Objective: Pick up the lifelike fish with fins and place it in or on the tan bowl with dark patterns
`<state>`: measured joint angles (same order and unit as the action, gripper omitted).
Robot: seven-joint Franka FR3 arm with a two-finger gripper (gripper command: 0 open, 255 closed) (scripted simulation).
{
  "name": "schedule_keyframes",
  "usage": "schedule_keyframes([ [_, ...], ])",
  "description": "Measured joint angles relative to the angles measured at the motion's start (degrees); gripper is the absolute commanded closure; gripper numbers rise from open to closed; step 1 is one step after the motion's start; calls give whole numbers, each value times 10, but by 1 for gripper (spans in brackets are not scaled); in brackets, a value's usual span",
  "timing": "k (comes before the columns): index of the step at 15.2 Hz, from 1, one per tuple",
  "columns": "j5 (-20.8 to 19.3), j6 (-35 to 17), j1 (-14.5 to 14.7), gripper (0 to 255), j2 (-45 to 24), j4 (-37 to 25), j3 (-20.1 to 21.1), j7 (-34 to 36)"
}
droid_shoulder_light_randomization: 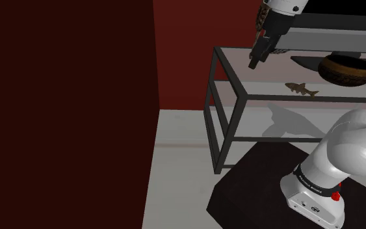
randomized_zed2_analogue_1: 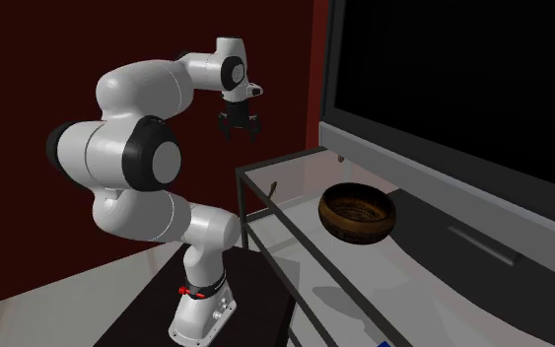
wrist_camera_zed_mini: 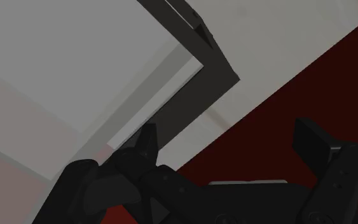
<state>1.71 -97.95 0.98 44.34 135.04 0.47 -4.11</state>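
Note:
A small brown fish [droid_shoulder_light_randomization: 301, 88] with fins lies on the glass top of a dark-framed table [droid_shoulder_light_randomization: 229, 67]. In the second exterior view the fish [randomized_zed2_analogue_1: 275, 187] is a thin dark sliver near the table's near corner. A tan bowl with dark patterns [droid_shoulder_light_randomization: 348, 69] [randomized_zed2_analogue_1: 357, 212] stands upright on the same top, beyond the fish. My black gripper [droid_shoulder_light_randomization: 259, 57] [randomized_zed2_analogue_1: 238, 126] hangs open and empty above the table's corner, to the shoulder view's left of the fish. In the wrist view the gripper [wrist_camera_zed_mini: 228, 137] has its fingers [wrist_camera_zed_mini: 147, 141] well apart over the table frame's corner [wrist_camera_zed_mini: 215, 63].
A large television [randomized_zed2_analogue_1: 462, 79] with a black screen stands along the back of the table, just behind the bowl. A dark red wall [droid_shoulder_light_randomization: 64, 97] rises at the shoulder view's left. The table has a lower glass shelf [droid_shoulder_light_randomization: 272, 123]. My stand [droid_shoulder_light_randomization: 253, 188] sits close beside the table.

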Motion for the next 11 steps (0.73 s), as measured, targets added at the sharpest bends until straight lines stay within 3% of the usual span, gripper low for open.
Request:
schedule_keyframes([
  [3,-7,7,-4,0,15,13,-10,-11],
  [11,-71,32,-44,0,95,91,-90,-96],
])
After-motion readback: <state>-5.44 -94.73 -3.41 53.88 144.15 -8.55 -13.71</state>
